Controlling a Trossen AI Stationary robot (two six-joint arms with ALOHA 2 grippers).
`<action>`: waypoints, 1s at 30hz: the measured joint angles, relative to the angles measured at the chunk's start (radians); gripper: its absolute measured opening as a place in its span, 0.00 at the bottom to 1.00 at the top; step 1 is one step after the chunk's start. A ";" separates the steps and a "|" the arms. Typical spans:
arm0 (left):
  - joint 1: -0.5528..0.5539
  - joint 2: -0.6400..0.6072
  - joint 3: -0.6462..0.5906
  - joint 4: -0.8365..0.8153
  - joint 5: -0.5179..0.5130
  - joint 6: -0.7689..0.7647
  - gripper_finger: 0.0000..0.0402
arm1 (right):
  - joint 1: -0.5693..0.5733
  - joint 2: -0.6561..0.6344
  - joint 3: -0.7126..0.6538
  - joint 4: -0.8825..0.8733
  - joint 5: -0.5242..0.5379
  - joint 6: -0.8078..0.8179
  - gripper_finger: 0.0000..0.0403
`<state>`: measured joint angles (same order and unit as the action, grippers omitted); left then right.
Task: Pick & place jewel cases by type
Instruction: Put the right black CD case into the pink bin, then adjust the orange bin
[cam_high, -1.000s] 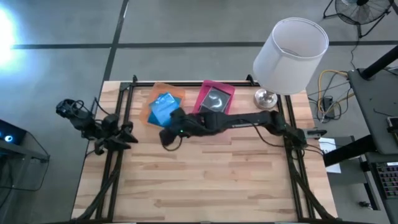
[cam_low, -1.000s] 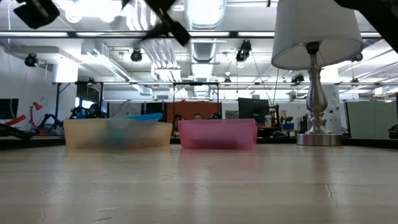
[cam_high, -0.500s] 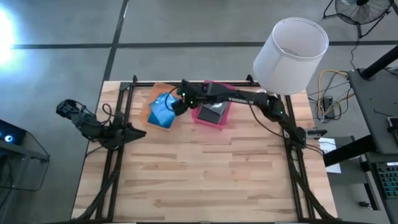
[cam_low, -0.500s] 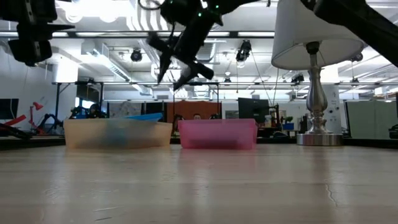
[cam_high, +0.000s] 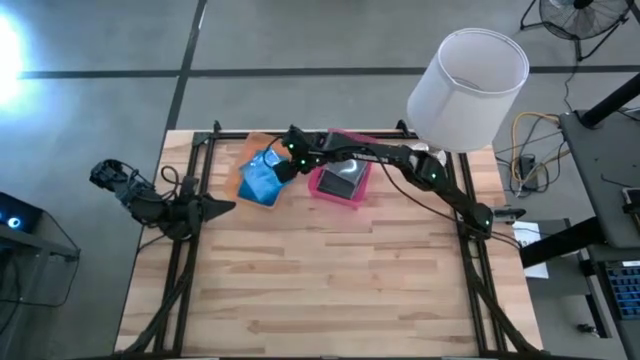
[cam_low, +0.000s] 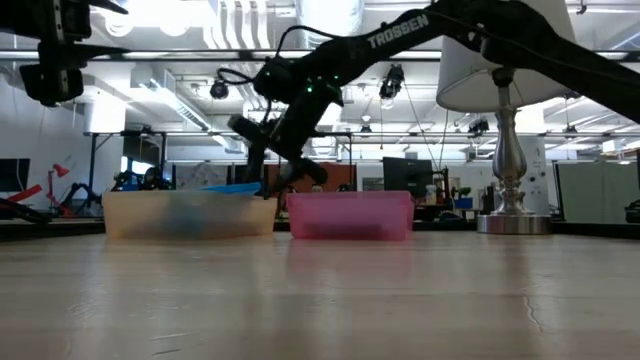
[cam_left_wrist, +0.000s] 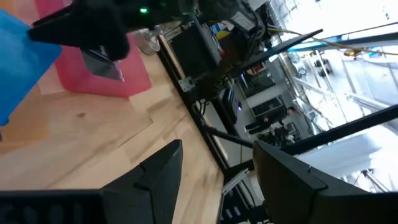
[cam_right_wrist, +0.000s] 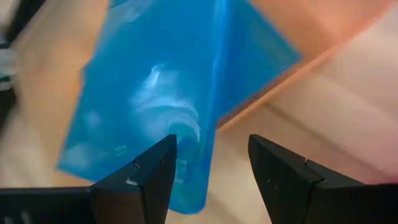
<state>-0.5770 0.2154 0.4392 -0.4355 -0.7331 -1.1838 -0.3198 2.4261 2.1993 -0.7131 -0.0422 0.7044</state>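
Note:
Blue jewel cases lie stacked and tilted in the orange tray, and show large in the right wrist view. A grey case lies in the pink tray. My right gripper hangs open just over the blue cases at the orange tray's right side; its fingers stand either side of a case's edge without closing on it. My left gripper waits open at the table's left edge.
A lamp with a white shade and a metal base stands at the far right corner, beside the right arm. The two trays sit side by side along the far edge. Bare wood covers the near half.
My right gripper has swung from the table's middle, in front of the trays, toward the far edge until it is over the orange tray, then come down close to the blue cases.

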 joint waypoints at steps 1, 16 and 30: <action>0.000 0.000 0.000 0.000 0.000 -0.002 0.45 | -0.005 0.009 0.000 0.009 -0.042 0.014 0.48; 0.000 0.000 -0.001 -0.031 0.001 -0.020 0.45 | 0.026 -0.031 0.113 0.022 -0.177 -0.010 0.48; 0.000 0.046 -0.002 -0.447 0.116 -0.239 0.44 | 0.196 -0.086 0.120 -0.150 0.127 -0.054 0.48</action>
<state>-0.5773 0.2616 0.4370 -0.8825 -0.6175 -1.4228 -0.1240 2.3398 2.3190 -0.8628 0.0851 0.6506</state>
